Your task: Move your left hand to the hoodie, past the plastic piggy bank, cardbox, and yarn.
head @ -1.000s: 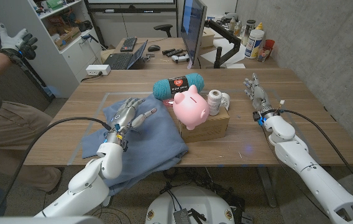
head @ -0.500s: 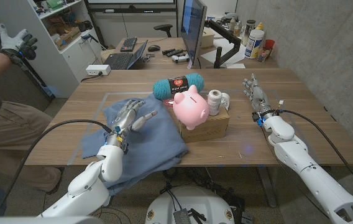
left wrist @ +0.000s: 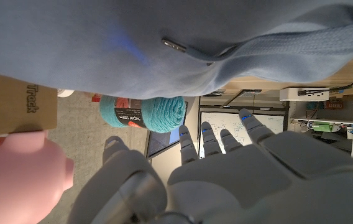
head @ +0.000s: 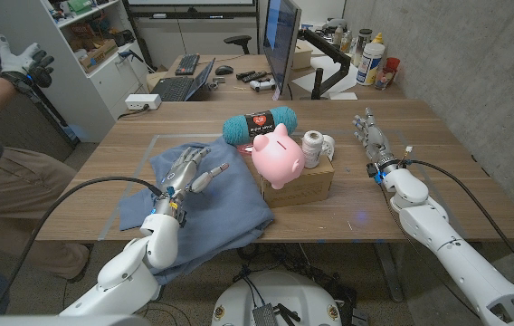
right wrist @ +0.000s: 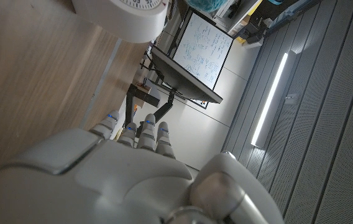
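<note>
Left hand [head: 194, 169] has crept slightly further over the hoodie [head: 230, 204] — fingers spread, holding nothing

Left to right — hoodie [head: 210, 194], then cardbox [head: 300, 179] with piggy bank [head: 279, 158] on top; yarn [head: 258, 124] behind.

From my head view, the hoodie [head: 212, 204] hangs over the near tabletop [head: 420, 195] edge, its lower part hidden by my left arm. The cardbox [head: 304, 184] is partly covered by the piggy bank [head: 278, 156]. In the left wrist view the piggy bank [left wrist: 15, 180] is cut off at the frame edge. My left hand [head: 187, 168] hovers above the cloth.
</note>
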